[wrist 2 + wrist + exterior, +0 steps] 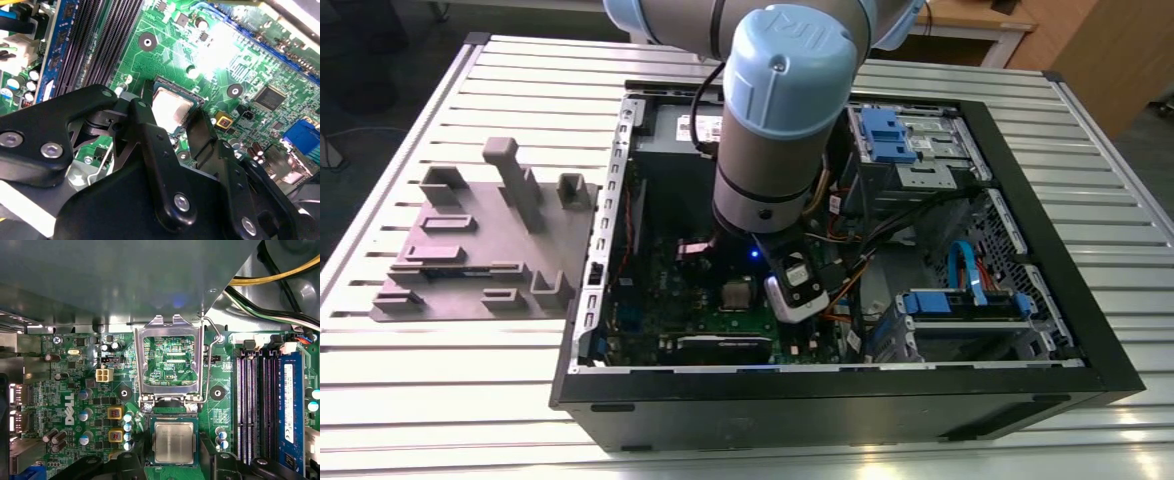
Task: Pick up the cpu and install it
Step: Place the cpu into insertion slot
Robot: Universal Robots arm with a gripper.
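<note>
The gripper (172, 116) hangs low over the motherboard (75, 407) with its black fingers (146, 132) closed against the cpu, one on each side of the chip. The cpu lies flat in the socket, silver top up. Just beyond it the socket's metal load frame (139, 362) stands swung open, its wire lever (212, 332) raised beside it. Memory slots (252, 405) run alongside. In the exterior view the arm reaches down into the open computer case (854, 405) lying on the slatted table (454, 400), with a grey parts fixture (467, 250) on the exterior view's left.
</note>
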